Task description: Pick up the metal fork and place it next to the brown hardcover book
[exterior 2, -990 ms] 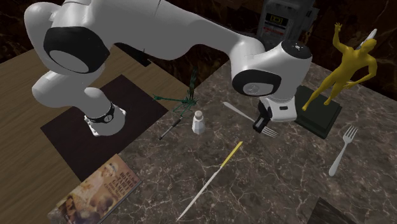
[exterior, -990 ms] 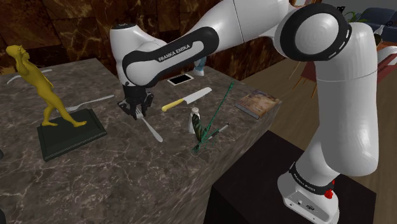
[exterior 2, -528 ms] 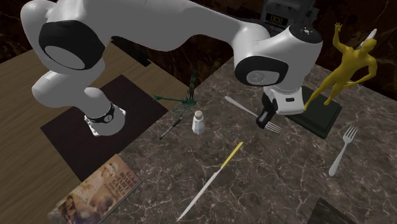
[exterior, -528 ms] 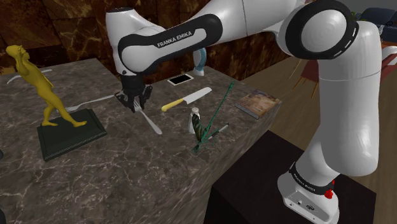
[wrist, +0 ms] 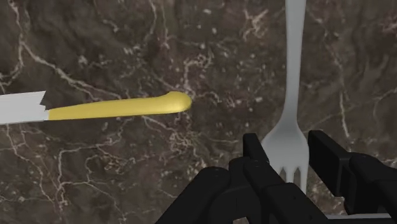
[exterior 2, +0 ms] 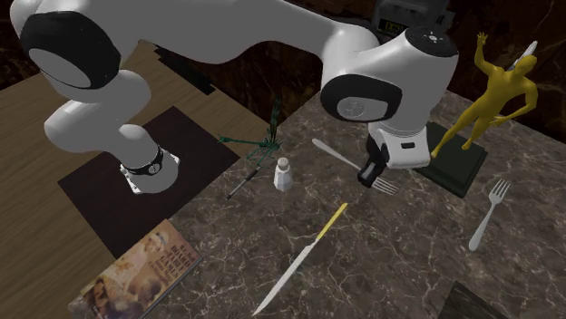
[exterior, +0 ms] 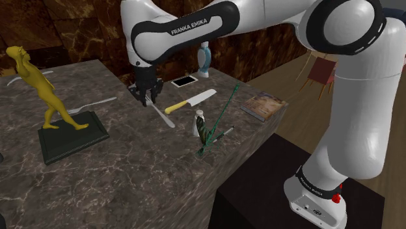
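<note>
A silvery fork hangs just above the dark marble counter, with my gripper shut on it near the tines. In the second exterior view the fork sticks out from the gripper toward the salt shaker. The wrist view has the fork clasped between the black fingers, handle pointing away, beside the knife's yellow handle. The brown book lies at the counter's far corner; in the second exterior view the book is at the lower left.
A yellow-handled knife and a salt shaker lie between gripper and book, with a green stem beside them. A second fork, a golden statue on a black base, a phone and a bottle also stand on the counter.
The gripper has carried the fork up off the counter and toward the shoulder view's right, closer to the knife. The knife tipped slightly, showing more of its blade's broad side; the other objects stayed put.
</note>
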